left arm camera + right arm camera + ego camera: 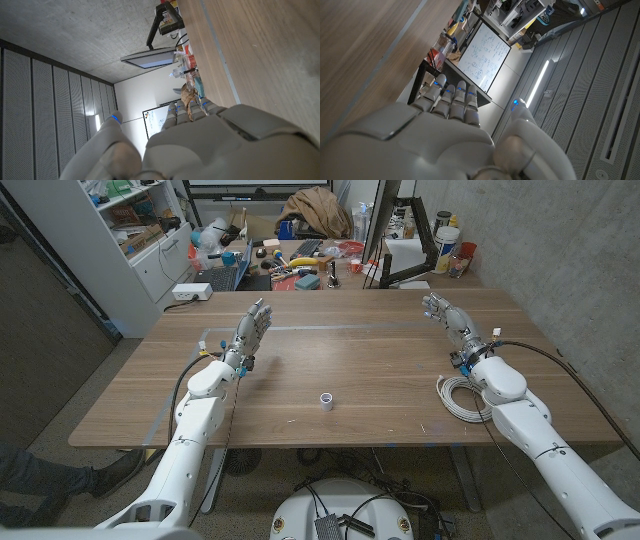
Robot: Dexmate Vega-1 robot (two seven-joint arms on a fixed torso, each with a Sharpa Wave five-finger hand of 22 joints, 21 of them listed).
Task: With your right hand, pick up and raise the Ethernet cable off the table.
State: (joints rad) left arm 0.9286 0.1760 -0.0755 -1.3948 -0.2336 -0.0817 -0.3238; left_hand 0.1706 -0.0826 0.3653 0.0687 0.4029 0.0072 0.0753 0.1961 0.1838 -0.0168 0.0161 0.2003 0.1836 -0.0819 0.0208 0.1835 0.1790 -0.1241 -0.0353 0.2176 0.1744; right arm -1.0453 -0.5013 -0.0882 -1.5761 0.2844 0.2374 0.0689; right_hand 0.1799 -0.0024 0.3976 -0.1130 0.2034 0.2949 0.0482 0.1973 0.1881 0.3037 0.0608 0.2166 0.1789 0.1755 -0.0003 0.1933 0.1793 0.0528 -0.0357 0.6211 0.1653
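On the wooden table [380, 380], near its right edge, the coiled white Ethernet cable [457, 399] lies flat, partly hidden beneath the right forearm, with nothing gripping it. The right hand [446, 314] is raised beyond the coil, well apart from it, fingers extended and slightly spread, holding nothing; the left hand [250, 328] stands likewise at the table's left side, fingers extended and empty. A small white cap-like object [326, 400] sits near the table's middle, between the two arms.
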